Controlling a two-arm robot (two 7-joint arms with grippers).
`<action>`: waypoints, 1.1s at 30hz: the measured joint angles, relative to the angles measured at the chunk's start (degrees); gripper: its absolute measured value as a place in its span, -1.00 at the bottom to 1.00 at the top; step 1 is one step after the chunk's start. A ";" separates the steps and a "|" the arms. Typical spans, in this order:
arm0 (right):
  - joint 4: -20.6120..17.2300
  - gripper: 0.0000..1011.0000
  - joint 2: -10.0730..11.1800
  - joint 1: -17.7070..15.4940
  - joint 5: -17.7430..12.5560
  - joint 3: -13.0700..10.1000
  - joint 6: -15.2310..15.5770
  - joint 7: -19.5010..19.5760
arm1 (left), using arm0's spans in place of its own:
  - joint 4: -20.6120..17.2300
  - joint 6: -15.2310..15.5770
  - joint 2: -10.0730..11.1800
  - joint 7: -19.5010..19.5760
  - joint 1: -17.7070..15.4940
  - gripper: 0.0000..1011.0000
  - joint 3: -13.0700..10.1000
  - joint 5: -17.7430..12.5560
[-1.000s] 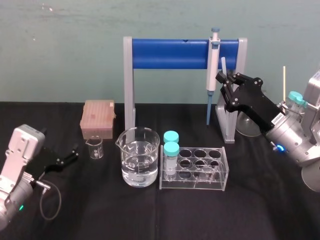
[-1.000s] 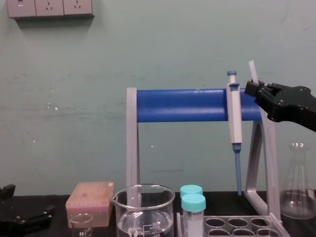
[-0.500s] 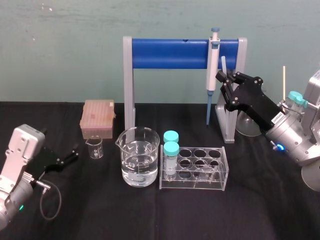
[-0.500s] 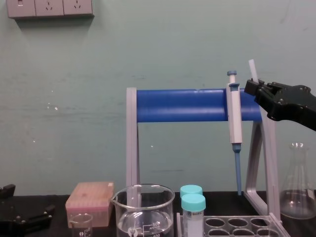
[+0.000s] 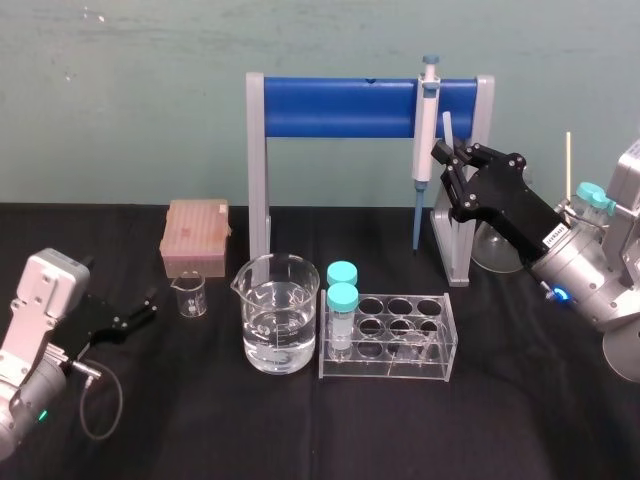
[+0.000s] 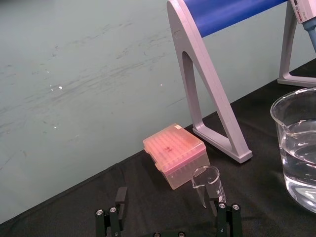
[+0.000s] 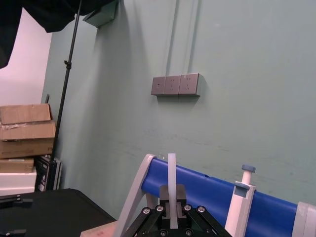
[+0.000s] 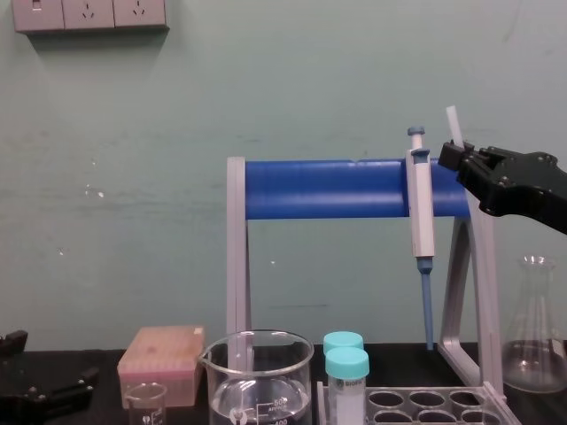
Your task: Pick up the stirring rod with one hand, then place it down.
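The first half of the job looks done. The right gripper (image 5: 452, 165), in the upper right of the head view, is closed on the stirring rod (image 5: 447, 126) and holds it upright, well above the table (image 5: 300, 430). The rod's upper end sticks out above the black fingers. Its lower part is hidden behind them, so I cannot tell how far down it reaches.

In the chest view the rod (image 8: 454, 126) rises at the upper right, in front of the right end of the blue stand (image 8: 328, 189) and just beside the hanging pipette (image 8: 421, 208), apart from it. The right wrist view shows the rod (image 7: 172, 180) pinched between the two fingers at the bottom centre of the frame.

The left gripper (image 5: 140, 312) lies low at the left edge of the head view, near the small beaker (image 5: 189, 295). In its own wrist view the fingers (image 6: 112, 221) stand wide apart with nothing between them, so this arm appears idle.

What is left, as I judge it, is the second half: bringing the rod down and letting go. The big beaker of water (image 5: 280, 315), the tube rack (image 5: 390, 335) and the flask (image 8: 532, 328) all stand below and around the gripper. The descent therefore needs a bare patch of cloth, probably in the lower right of the head view. Nothing here shows that the lowering has begun.
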State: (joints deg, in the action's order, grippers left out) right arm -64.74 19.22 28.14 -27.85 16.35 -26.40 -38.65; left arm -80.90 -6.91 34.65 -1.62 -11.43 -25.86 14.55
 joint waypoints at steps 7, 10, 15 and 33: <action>0.00 -0.87 0.00 0.00 0.00 0.00 0.00 -0.02 | 0.00 0.00 0.00 0.00 0.00 0.98 0.00 0.00; 0.00 -0.87 0.00 0.00 0.00 0.00 0.00 -0.03 | 0.00 0.00 0.00 0.00 0.00 0.98 0.00 0.00; 0.00 -0.87 0.00 0.00 0.00 0.00 0.00 -0.05 | 0.00 0.00 0.00 0.00 0.00 0.98 0.00 0.00; -0.01 -0.87 0.00 0.00 0.00 0.00 0.00 -0.05 | 0.00 0.00 0.00 0.00 0.00 0.98 0.00 0.00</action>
State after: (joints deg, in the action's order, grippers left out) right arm -64.75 19.22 28.14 -27.85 16.35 -26.40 -38.70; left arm -80.90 -6.91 34.64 -1.62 -11.43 -25.86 14.55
